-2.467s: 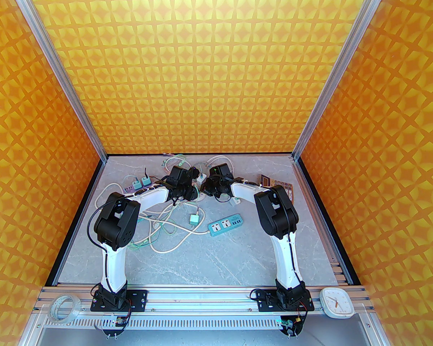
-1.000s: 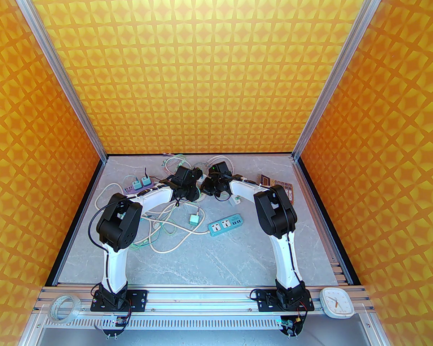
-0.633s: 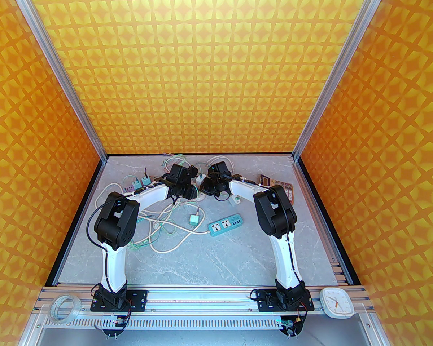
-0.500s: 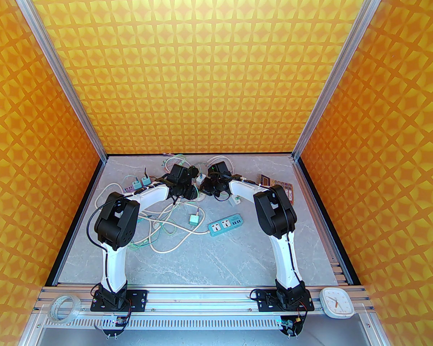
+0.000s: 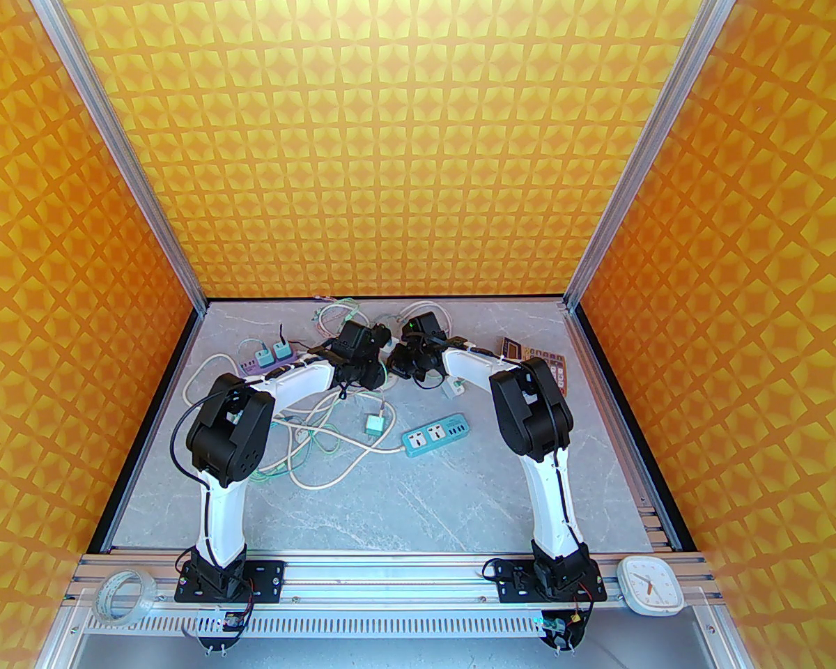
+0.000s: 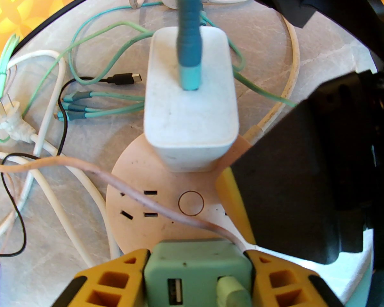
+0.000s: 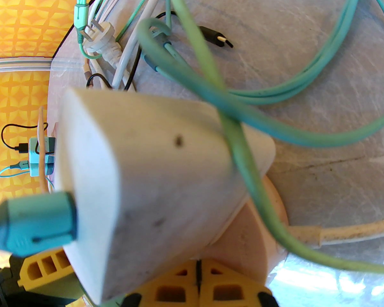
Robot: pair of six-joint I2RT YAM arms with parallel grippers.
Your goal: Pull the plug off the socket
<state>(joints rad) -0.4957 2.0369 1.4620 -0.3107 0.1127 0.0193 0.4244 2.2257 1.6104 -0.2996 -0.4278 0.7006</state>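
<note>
Near the middle of the table's (image 5: 425,499) far edge, the left jaws are clamped on a green USB adapter plug (image 6: 192,261), yellow fingers (image 6: 121,277) on either side. The plug appears seated at the near rim of a round pink socket hub (image 6: 137,177). The right jaws, clenched shut on nothing, rest on the hub's face beside a white charger (image 6: 188,117) fed by a teal cable (image 6: 188,43). A pinkish cord (image 6: 83,168) drapes across the hub to the plug, and a pull could snag it. Should the right jaws slip off, the light hub would likely rise with the plug instead of letting go.
</note>
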